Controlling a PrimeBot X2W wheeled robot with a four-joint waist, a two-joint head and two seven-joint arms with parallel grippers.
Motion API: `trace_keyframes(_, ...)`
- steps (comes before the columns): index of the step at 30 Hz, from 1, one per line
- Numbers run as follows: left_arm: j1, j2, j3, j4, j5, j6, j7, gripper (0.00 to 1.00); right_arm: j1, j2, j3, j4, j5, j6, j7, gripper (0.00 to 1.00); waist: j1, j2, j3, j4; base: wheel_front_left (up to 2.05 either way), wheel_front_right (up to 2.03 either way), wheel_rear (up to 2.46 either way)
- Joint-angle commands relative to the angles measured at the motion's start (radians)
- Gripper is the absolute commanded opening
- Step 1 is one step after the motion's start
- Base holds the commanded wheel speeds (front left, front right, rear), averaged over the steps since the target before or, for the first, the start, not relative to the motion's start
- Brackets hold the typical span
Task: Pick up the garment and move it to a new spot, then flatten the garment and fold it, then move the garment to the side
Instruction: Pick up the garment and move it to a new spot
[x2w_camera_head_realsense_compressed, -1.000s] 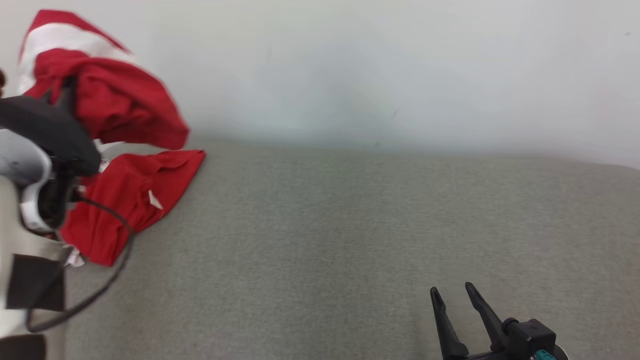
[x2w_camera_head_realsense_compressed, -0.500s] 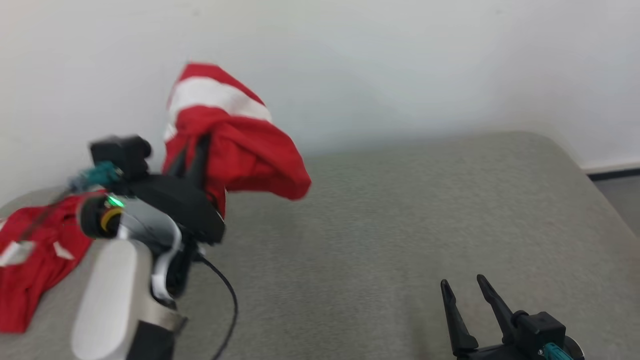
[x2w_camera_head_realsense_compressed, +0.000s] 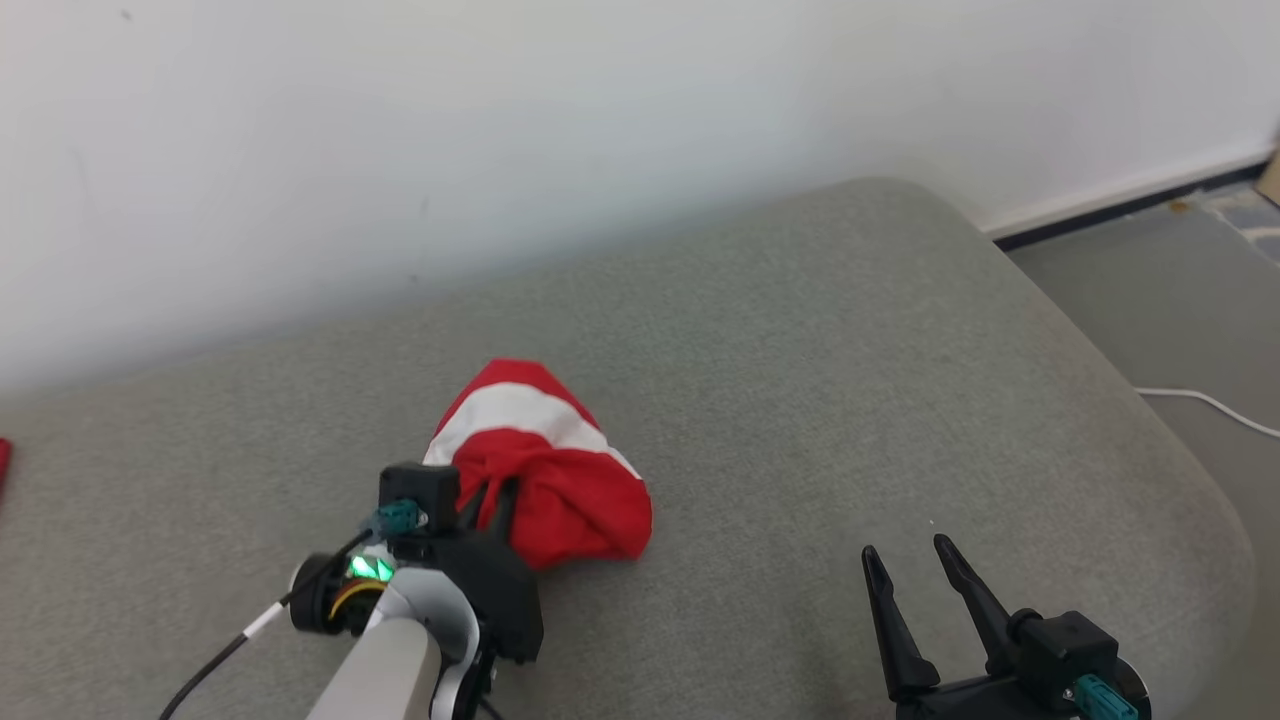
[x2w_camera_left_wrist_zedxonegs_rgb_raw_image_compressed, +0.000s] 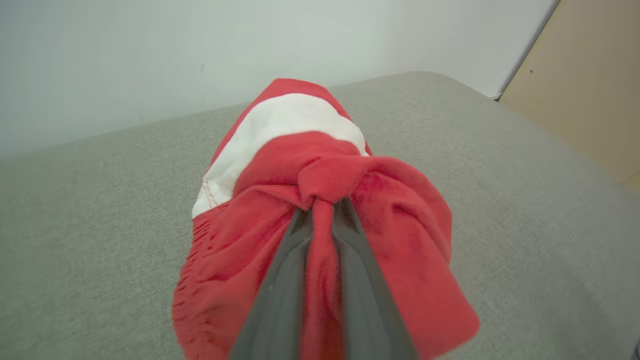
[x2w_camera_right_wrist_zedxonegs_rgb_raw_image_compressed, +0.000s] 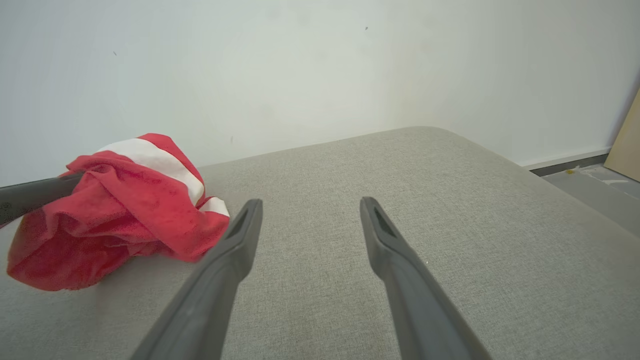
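The garment is a bunched red cloth with a white band, low over the grey cushion left of centre in the head view. My left gripper is shut on a fold of it. In the left wrist view, red cloth wraps around the tips of both dark fingers. Whether its underside touches the cushion I cannot tell. My right gripper stands open at the lower right, apart from the garment, with nothing between its fingers. The right wrist view has the garment to the left of the open gripper.
The grey cushion ends in a rounded edge at the right, with grey floor and a white cable beyond. A white wall runs behind. A sliver of another red cloth lies at the far left edge. A beige board stands at the right.
The head camera has swung right. My left gripper has carried the garment away from the other red cloth and down toward the cushion. The right gripper has swung along with the head view, still open.
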Motion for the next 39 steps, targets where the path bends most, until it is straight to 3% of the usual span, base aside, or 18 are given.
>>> trace_keyframes(1,0.004,0.001,-0.009,0.032,0.001,0.007,-0.016,0.0,-0.004,0.0,0.001,0.004,0.008,-0.002,-0.009,1.0,0.0,0.0,0.04,-0.048,0.0,0.0,0.0)
trace_keyframes(2,0.002,0.0,-0.018,0.058,-0.007,0.008,-0.021,0.43,-0.004,0.0,0.001,0.005,0.007,-0.002,-0.01,1.0,0.0,0.0,0.042,-0.05,0.0,0.0,0.0)
trace_keyframes(3,-0.001,0.0,-0.03,0.079,-0.016,0.007,-0.032,0.98,-0.003,0.0,0.0,0.007,0.007,-0.002,-0.012,1.0,0.0,0.0,0.043,-0.05,0.0,0.0,0.0)
trace_keyframes(9,0.007,0.0,-0.1,0.108,-0.106,-0.018,-0.1,1.0,0.007,0.0,-0.025,0.013,0.006,-0.002,-0.019,1.0,0.0,0.0,0.036,-0.007,0.0,0.0,0.0)
trace_keyframes(11,0.033,-0.002,-0.128,0.068,-0.153,-0.02,-0.152,1.0,0.026,0.0,-0.048,0.011,0.004,-0.002,-0.026,1.0,0.0,0.0,0.022,0.047,0.0,0.0,0.0)
trace_keyframes(17,0.102,0.002,-0.129,-0.066,-0.174,0.025,-0.248,1.0,0.063,0.0,-0.097,0.003,0.014,-0.002,-0.031,1.0,0.0,0.0,-0.012,0.155,0.0,0.0,0.0)
trace_keyframes(22,0.216,0.041,-0.044,-0.226,-0.147,0.082,-0.278,1.0,0.081,0.0,-0.125,-0.004,0.015,-0.002,-0.037,1.0,0.0,0.0,-0.039,0.222,0.0,0.0,0.0)
trace_keyframes(27,0.389,0.064,0.074,-0.399,-0.045,0.118,-0.279,1.0,0.091,0.0,-0.146,-0.004,0.001,-0.002,-0.046,1.0,0.0,0.0,-0.065,0.259,0.0,0.0,0.0)
trace_keyframes(33,0.551,0.052,0.172,-0.47,0.051,0.088,-0.279,1.0,0.115,0.0,-0.153,0.006,-0.012,-0.002,-0.06,1.0,0.0,0.0,-0.095,0.29,0.0,0.0,0.0)
trace_keyframes(39,0.63,0.042,0.253,-0.444,0.104,0.05,-0.279,1.0,0.149,-0.015,-0.141,0.015,-0.002,-0.002,-0.071,1.0,0.0,0.0,-0.118,0.308,0.0,0.0,0.0)
